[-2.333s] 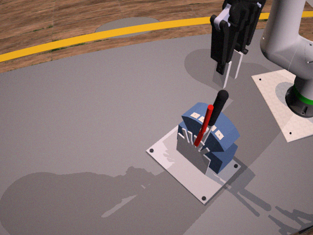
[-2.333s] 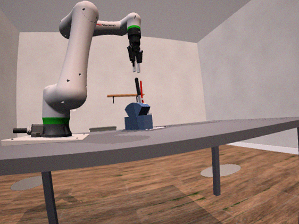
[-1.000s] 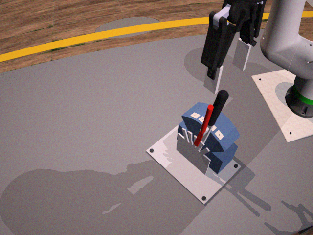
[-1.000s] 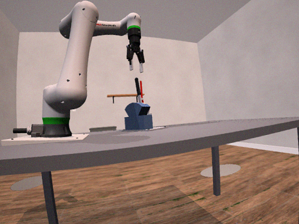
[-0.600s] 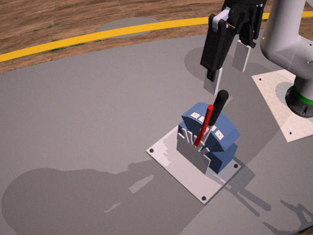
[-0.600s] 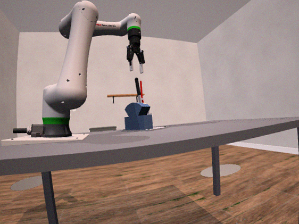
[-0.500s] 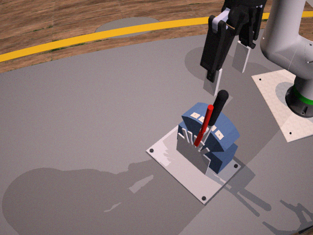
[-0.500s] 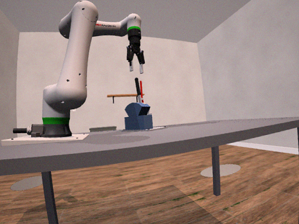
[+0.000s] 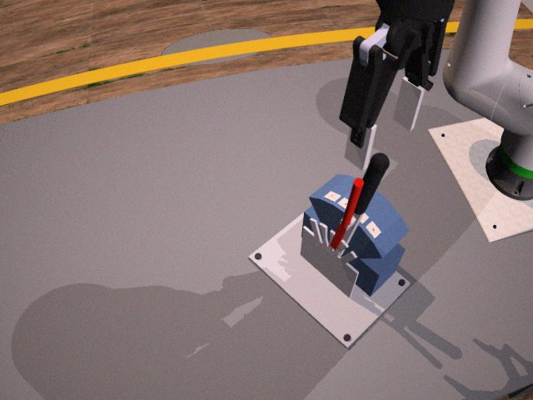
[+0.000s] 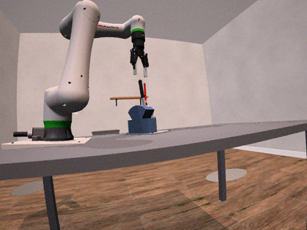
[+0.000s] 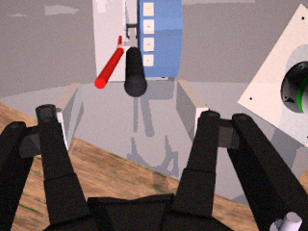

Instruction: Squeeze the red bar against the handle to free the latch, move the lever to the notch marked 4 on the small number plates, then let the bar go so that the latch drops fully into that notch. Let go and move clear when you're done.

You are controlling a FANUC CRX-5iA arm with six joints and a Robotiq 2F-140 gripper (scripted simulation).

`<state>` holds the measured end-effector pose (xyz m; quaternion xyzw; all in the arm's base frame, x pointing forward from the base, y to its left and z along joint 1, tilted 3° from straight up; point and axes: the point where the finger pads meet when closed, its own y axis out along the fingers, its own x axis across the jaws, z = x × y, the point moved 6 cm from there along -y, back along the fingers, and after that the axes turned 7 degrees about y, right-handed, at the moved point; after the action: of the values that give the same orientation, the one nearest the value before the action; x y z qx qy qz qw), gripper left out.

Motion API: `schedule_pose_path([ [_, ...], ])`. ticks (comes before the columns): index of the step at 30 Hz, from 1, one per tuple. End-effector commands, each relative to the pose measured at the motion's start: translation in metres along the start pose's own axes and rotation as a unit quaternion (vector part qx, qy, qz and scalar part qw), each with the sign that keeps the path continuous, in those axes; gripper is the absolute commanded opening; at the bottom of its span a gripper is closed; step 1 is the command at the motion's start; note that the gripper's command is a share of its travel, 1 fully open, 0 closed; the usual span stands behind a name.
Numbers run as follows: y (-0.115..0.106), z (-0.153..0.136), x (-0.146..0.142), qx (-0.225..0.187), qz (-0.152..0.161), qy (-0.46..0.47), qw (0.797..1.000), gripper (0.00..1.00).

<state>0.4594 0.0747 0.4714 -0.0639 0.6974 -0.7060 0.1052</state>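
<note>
The lever's black handle (image 9: pixel 372 181) stands upright from a blue housing (image 9: pixel 359 234) on a white base plate (image 9: pixel 329 286). The red bar (image 9: pixel 347 212) leans apart from the handle, not squeezed. Small number plates (image 9: pixel 352 211) run along the housing's curved top; their digits are too small to read. A grey notched plate (image 9: pixel 329 258) stands in front of the housing. My gripper (image 9: pixel 383 129) hangs open and empty above the handle. In the wrist view the handle (image 11: pixel 134 71) and red bar (image 11: pixel 111 67) lie below, between my fingers. In the side view my gripper (image 10: pixel 140 71) hangs clearly above the handle (image 10: pixel 141 88).
The arm's base (image 9: pixel 512 172) stands on a white mounting plate (image 9: pixel 481 172) to the right of the lever unit. A wooden rail (image 10: pixel 125 97) shows behind the unit in the side view. A low grey tray (image 10: pixel 105 132) shows beyond the table in the side view.
</note>
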Motion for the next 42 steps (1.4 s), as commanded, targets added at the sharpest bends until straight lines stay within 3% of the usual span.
schedule_pose_path([
  [1,0.0020,0.0000,-0.0001,0.000,0.000,0.000,1.000,0.56],
  [42,0.0104,-0.0002,-0.0005,0.000,0.000,0.000,1.000,0.56],
])
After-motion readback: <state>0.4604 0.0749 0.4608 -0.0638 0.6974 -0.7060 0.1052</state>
